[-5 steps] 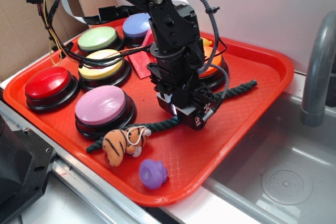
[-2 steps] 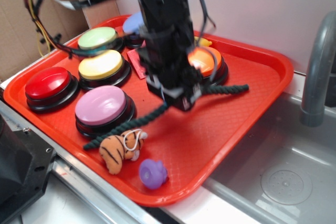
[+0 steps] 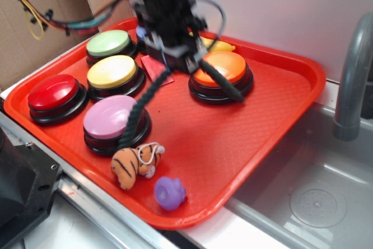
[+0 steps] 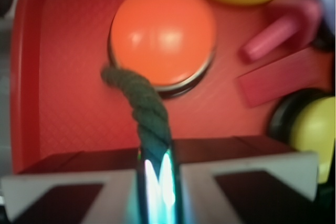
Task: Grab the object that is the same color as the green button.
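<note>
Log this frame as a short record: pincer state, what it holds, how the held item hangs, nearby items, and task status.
pincer: shut on the dark green twisted rope, raised above the red plastic tray
rope: pinched near its middle, both ends dangling; one reaches toward the pink domed button, the other crosses the orange domed button
green button: light green dome, back left, untouched
bystanders: striped orange tiger plush and small purple toy at the tray's front
task status: matching-colour object grasped and lifted
</note>
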Robot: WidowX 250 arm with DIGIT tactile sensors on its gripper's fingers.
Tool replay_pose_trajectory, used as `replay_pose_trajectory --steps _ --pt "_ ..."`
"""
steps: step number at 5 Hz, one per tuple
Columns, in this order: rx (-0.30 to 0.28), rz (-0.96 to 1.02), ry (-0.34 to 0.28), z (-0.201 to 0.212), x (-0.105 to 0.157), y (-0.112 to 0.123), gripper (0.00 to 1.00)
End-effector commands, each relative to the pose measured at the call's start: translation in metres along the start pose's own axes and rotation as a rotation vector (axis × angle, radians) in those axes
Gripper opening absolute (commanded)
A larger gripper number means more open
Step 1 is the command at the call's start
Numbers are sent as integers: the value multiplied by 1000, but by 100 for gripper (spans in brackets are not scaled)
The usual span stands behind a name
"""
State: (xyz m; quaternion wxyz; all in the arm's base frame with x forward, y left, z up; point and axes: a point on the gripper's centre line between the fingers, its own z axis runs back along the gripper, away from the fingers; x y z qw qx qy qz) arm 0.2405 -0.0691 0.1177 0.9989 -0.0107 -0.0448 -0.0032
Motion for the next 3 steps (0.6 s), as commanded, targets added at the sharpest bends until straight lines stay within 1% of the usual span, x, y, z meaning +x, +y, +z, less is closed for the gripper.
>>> replay_pose_trajectory --steps 1,2,3 --pt "-46 -6 -60 101 20 65 0" --pt "-29 24 -115 116 26 86 0" --pt "-12 46 -128 113 29 91 0"
